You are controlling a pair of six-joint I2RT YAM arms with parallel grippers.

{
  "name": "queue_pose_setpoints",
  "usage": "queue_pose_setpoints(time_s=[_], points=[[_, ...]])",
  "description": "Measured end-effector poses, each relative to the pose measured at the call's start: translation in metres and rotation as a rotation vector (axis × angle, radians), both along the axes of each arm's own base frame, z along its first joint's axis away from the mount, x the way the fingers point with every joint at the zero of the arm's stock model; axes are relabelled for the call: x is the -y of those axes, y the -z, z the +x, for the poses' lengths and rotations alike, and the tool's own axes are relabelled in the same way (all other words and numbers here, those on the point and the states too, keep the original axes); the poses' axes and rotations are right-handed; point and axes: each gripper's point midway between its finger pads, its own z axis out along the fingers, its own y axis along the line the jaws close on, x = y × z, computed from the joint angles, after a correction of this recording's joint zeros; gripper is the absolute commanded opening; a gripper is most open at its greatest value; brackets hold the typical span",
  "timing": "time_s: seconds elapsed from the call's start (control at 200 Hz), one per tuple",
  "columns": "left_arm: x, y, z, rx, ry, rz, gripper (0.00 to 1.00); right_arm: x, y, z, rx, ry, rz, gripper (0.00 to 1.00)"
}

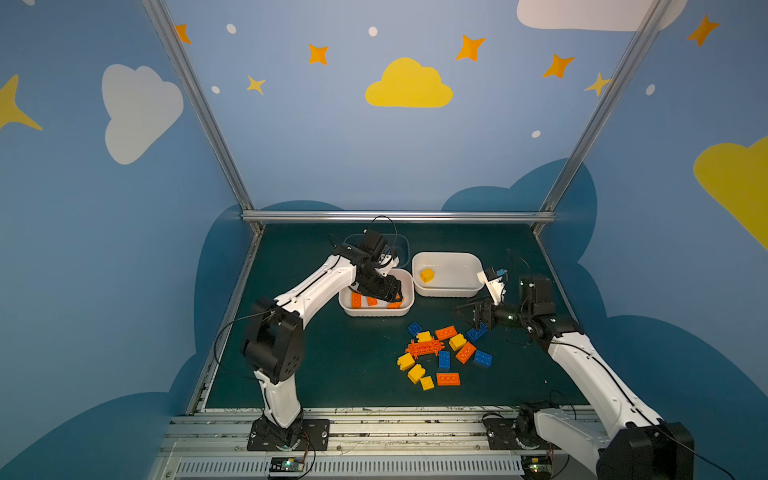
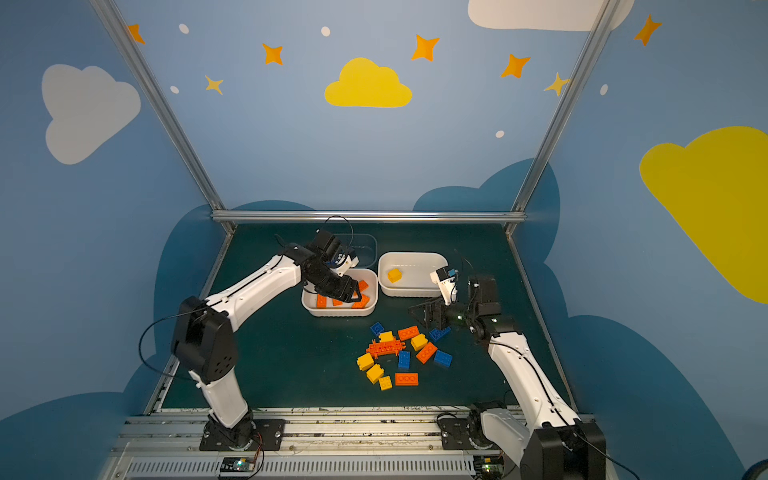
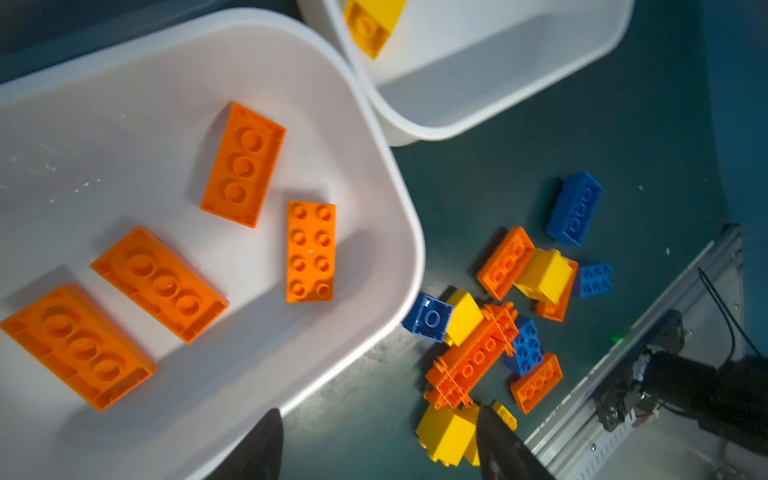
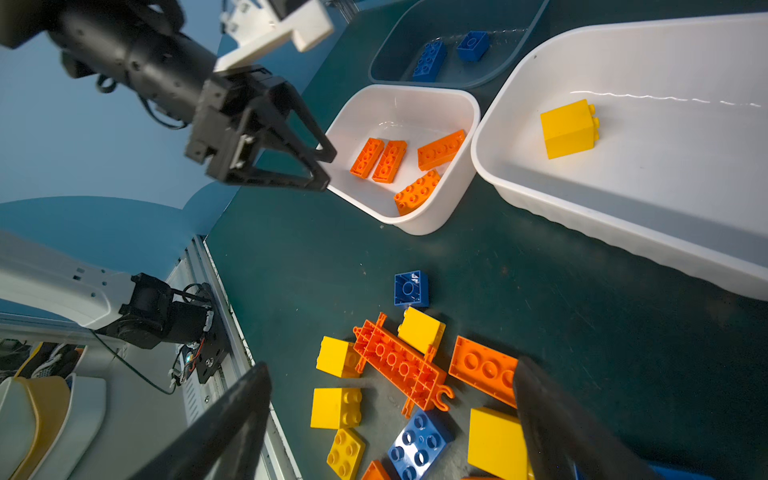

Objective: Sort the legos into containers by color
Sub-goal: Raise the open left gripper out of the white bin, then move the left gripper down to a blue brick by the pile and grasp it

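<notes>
Left claw [image 4: 327, 168] apart, empty, above edge of tub [image 4: 436, 224] of four orange legos [image 4: 440, 149]; right claw [image 1: 464, 319] wide apart above loose pile [image 1: 444, 357] on mat [image 1: 332, 365]. Best lift straight clear of rim, then pick an outlying brick, jaws square across its sides, without nudging neighbours.

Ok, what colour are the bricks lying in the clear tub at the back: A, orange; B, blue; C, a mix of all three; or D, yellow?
B: the right wrist view shows two blue bricks lying in the transparent tub, and they are the only pieces seen in it.
</notes>
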Motion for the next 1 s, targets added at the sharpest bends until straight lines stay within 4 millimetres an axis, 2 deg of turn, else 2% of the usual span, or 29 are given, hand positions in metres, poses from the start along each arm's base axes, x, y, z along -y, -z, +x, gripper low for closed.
queue_pose_setpoints(time_s=[0.095,0.215,0.35,0.42,0.586,0.706,0.821,1.001], points=[[0.005,-0.001,-0.033,0.000,0.054,-0.006,0.77,0.000,-0.001,0.000,0.002,0.001,0.000,0.90],[0.010,0.021,-0.070,-0.030,0.112,0.010,0.77,0.001,-0.001,0.000,0.004,0.003,-0.002,0.90],[0.019,0.046,-0.091,-0.036,0.147,0.033,0.76,0.002,0.001,-0.001,0.000,0.009,-0.016,0.90],[0.028,0.053,-0.089,-0.008,0.153,0.046,0.75,0.004,0.003,-0.002,0.001,0.014,-0.026,0.90],[0.057,0.068,-0.066,0.104,0.157,0.094,0.71,0.008,0.002,-0.002,0.012,0.037,-0.048,0.90],[0.070,0.082,-0.056,0.163,0.174,0.139,0.66,0.012,-0.002,-0.001,0.034,0.057,-0.058,0.90],[0.074,0.096,-0.047,0.196,0.194,0.185,0.63,0.014,-0.003,-0.001,0.040,0.069,-0.064,0.90],[0.068,0.116,-0.039,0.212,0.217,0.262,0.56,0.016,-0.003,-0.001,0.041,0.078,-0.070,0.90]])
